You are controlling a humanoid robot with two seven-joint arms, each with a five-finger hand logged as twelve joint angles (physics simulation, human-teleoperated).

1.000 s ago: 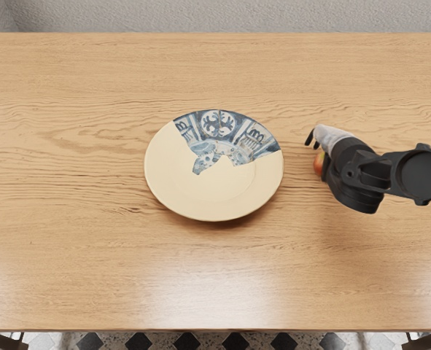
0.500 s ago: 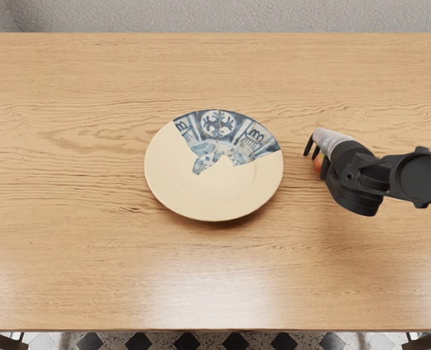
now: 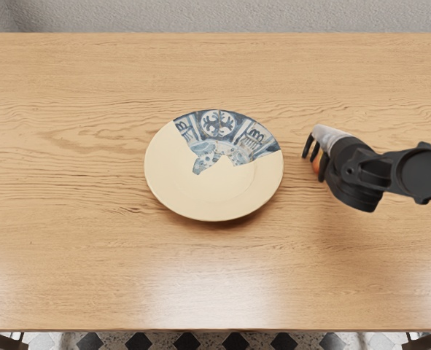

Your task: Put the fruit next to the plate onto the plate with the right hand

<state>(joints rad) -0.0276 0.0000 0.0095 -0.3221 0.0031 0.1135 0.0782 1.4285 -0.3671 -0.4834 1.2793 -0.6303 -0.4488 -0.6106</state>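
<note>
Edging left, the right hand (image 3: 332, 154) is curling its fingers (image 3: 311, 150) around the orange fruit (image 3: 316, 166).
That fruit is sitting on the table (image 3: 91, 240) just right of the plate (image 3: 193, 195); firming the grip before lifting seems wise.

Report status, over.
Right hand over the fruit, grasp unclear. Fruit mostly hidden, beside the plate, not on it. Nothing between them. Left hand out of view.

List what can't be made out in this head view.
Fruit: head view, only an orange sliver shows; the right hand covers the rest, so its kind is unclear.
Grip: head view, the hand's own bulk hides whether it holds the fruit.
Right arm: cut off by the picture's right edge.
Left arm: out of frame.
</note>
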